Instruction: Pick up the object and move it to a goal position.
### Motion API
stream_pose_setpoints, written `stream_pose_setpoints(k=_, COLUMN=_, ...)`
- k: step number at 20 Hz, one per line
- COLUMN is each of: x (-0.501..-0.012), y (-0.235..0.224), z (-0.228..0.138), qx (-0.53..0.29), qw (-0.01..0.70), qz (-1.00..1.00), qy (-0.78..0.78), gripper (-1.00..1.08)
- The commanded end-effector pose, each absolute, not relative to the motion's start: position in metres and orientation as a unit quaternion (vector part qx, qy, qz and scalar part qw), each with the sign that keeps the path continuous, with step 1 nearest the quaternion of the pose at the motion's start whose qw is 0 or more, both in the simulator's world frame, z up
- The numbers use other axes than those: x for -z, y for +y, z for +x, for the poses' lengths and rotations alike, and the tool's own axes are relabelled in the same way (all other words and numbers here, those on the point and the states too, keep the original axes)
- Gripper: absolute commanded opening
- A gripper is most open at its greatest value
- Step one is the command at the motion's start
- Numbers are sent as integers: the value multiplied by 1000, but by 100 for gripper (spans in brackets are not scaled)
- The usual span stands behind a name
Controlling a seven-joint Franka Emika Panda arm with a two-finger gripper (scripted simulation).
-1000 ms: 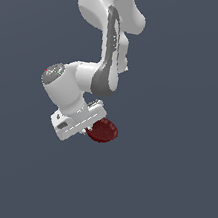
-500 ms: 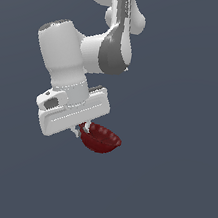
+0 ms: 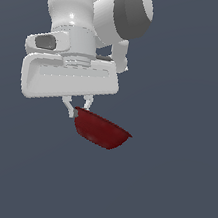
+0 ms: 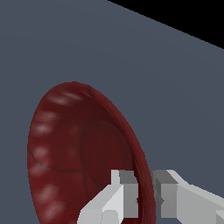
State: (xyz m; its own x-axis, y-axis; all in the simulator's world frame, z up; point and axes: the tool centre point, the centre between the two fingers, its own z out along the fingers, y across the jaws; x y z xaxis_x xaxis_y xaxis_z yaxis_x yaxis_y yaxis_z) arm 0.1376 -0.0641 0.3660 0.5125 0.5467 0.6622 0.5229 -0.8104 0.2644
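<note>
So the bowl (image 3: 99,131) is being held up in the air by the tool (image 3: 79,107), with nothing but flat grey-blue behind it in the exterior view, so no worktop contact is being seen anywhere around it. The bowl is being gripped right at its rim, on the edge toward the exterior view's left, and it's being carried tilted: the rim is sloping down toward the exterior view's right, with the rounded dark red underside being shown to the camera. In the wrist view the bowl (image 4: 83,153) is being seen at a slant into its open inside, glossy with a row of light reflections along the wall, and the rim is being pinched by the tool (image 4: 144,197): one finger (image 4: 114,197) is being pressed against the inner wall and the other finger (image 4: 175,192) against the outside, so the wall is being sandwiched between them. Only the two short fingertips are being seen poking out under the wide white hand (image 3: 68,78) in the exterior view, just touching the bowl's upper edge. The rest of the arm (image 3: 92,11) is being shown bulky and close to the camera, filling the upper part of that view above the bowl.
</note>
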Motion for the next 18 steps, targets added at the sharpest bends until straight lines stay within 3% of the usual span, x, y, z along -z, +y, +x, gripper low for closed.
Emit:
stream_pose_setpoints(k=1, x=-396, y=-63, z=136, qx=-418, qw=34, qz=856, qy=304, gripper=-100)
stream_pose_setpoints(k=9, x=-456, y=-57, z=125, qx=-483, qw=68, qz=821, qy=296, gripper=-100)
stream_pose_setpoints(k=18, x=-486, y=-54, z=115, qx=-516, qw=84, qz=801, qy=292, gripper=-100)
